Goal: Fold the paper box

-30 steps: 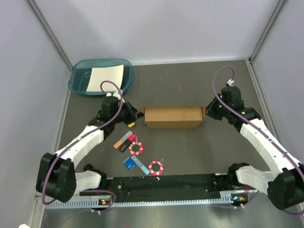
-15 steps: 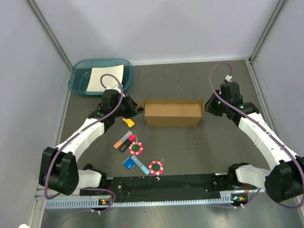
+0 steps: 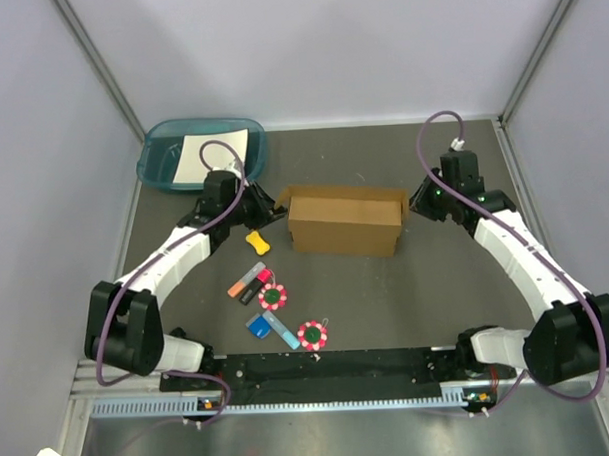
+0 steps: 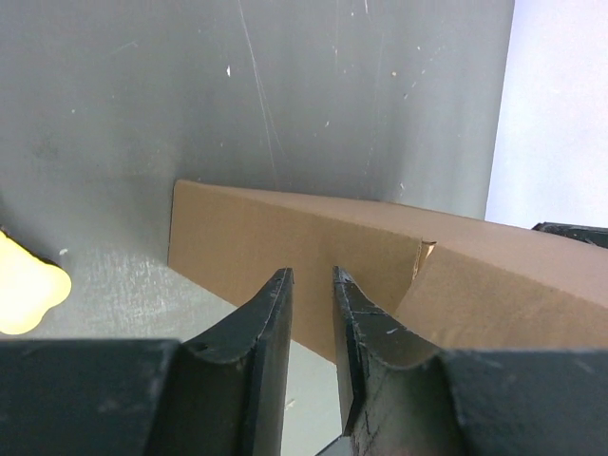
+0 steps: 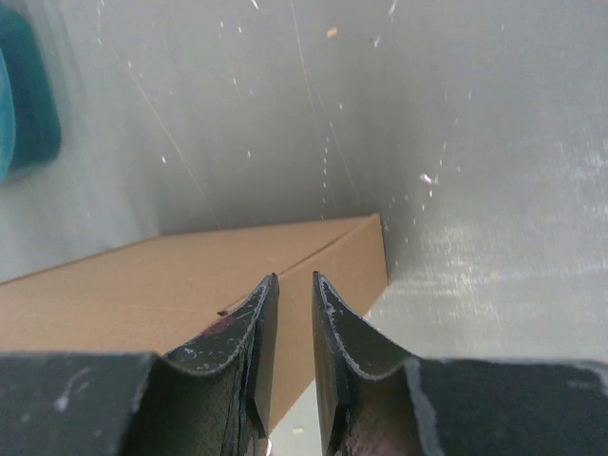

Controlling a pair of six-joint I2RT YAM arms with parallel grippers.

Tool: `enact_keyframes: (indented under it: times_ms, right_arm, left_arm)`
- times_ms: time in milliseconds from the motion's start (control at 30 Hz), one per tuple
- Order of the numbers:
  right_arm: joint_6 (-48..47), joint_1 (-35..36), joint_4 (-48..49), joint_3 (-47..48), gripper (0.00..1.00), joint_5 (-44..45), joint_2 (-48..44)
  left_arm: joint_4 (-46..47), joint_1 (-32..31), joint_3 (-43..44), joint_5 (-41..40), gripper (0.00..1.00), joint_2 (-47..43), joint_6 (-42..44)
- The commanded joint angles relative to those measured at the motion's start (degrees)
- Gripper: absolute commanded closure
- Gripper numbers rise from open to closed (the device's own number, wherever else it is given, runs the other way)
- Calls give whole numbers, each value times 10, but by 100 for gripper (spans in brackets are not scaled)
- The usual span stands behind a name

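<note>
While the brown cardboard box (image 3: pixel 344 220) lies lengthwise across the middle of the dark counter (image 3: pixel 407 304), a little toward 12 o'clock from its centre, an arm meets it at each short end. The left arm (image 3: pixel 175 258) reaches the box's 9 o'clock end and the right arm (image 3: pixel 516 256) its 3 o'clock end. From the left wrist, the left jaws stand slightly apart with nothing between them, and the box (image 4: pixel 380 256) lies just beyond their tips, a small torn notch showing on a crease. A yellow piece (image 4: pixel 24 290) sits at 9 o'clock of those jaws. From the right wrist, the right jaws are likewise parted by a narrow gap and grip nothing, and their tips hang over a corner of the box (image 5: pixel 190 285). From above, the yellow piece (image 3: pixel 256 241) rests near the box at its 8 o'clock. A teal tray (image 3: pixel 152 165) with a white sheet (image 3: pixel 210 156) in it stands at the box's 10 o'clock. Markers (image 3: pixel 248 283), two pink round items (image 3: pixel 274 296) and small blue pieces (image 3: pixel 258 328) lie at the box's 7 o'clock, well apart from it.
</note>
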Motion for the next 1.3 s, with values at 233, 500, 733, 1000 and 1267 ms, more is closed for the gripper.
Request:
enact_keyframes:
  times_ms: [233, 500, 733, 1000, 1267]
  right_arm:
    - [-5, -56, 11, 58, 78, 0, 17]
    - [-11, -71, -2, 63, 76, 55, -29]
    - [-60, -71, -5, 77, 75, 65, -113]
    - [-202, -13, 45, 33, 60, -58, -182]
    - [-278, 19, 7, 33, 46, -53, -160]
  left_arm:
    - [18, 8, 62, 11, 71, 25, 8]
    - [8, 36, 52, 12, 71, 14, 21]
    - [-13, 63, 34, -19, 70, -16, 41]
    - [-38, 99, 9, -56, 69, -55, 57]
    - [26, 135, -41, -143, 45, -133, 17]
